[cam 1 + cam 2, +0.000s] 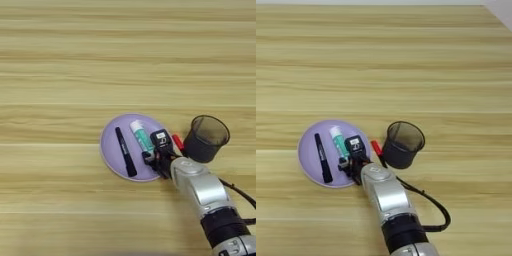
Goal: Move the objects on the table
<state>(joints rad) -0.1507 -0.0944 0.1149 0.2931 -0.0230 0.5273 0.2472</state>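
On the light wooden table (75,65) lies a round lilac plate (111,145). A slim black marker pen (125,151) rests on it, running from upper left to lower right. To its right, also on the plate, is the white glue stick (141,136) with its teal-green label. My right gripper (152,159) is over the plate's right rim, at the glue stick's near end. The silver forearm (200,187) comes in from the bottom right. The right eye view shows the same marker (322,157), glue stick (338,141) and gripper (347,164).
A black mesh cup (205,137) stands upright just right of the plate, close to my wrist. A small red thing (177,141) lies between cup and plate, partly hidden by the gripper. A black cable (431,205) trails along the forearm.
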